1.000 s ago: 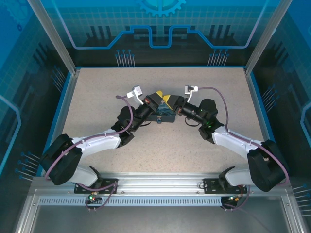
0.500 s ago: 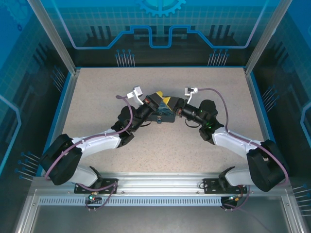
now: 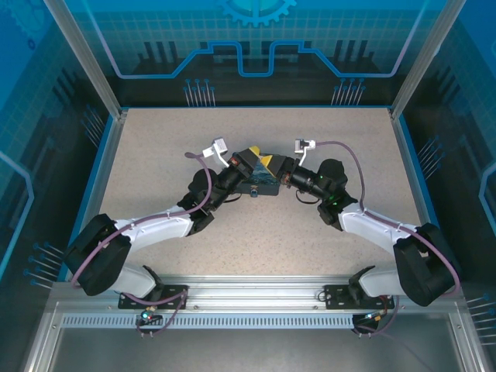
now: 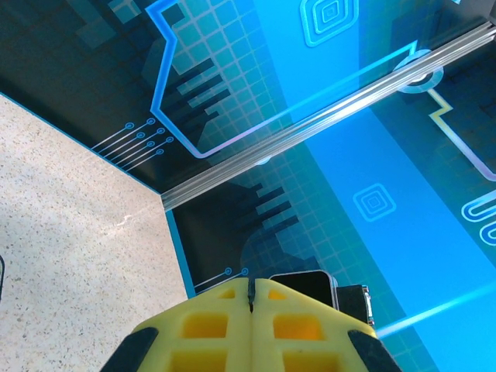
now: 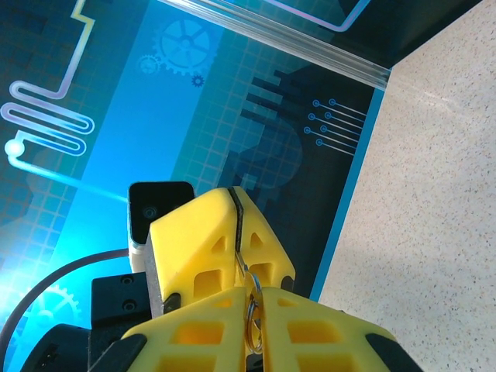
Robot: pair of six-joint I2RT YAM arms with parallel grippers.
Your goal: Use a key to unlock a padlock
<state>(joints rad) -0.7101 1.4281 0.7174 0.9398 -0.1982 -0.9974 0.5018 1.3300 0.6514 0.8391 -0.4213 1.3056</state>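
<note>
1. Left jaws: pressed fully together. The yellow pads (image 4: 209,333) meet on one seam, and the left wrist view shows nothing caught between them.
2. Right jaws: nearly closed, still closing around a metal key ring (image 5: 251,316), not yet gripped, in the slit between my pads (image 5: 314,329).
3. Key (image 5: 241,250): I read it as the thin silvery sliver rising from the ring toward the seam of the left jaws opposite (tiny, so this is a guess). I cannot tell whether the left jaws really clamp it or just touch it.
4. Where: in the top view both jaws meet tip to tip just above the dark blue swirl-printed box (image 3: 261,186), mid surface (image 3: 155,139). So the key hangs in the air between them, off the surface.
5. Why grip it like this, in my judgement: the ring is the easy part to pinch but lets the key swing. Bringing the second jaws in close looks like a way to steady or re-grip the flat blade so it sticks out rigid for the keyhole.
6. Padlock: I cannot tell where it sits. It is too small, or covered by my jaws and the box, in the top view.
7. Progress: unlocking not yet begun; I'm sorting out the key hold.
8. Risk: the key could pivot on the ring or slip free during the hand-over.
</note>
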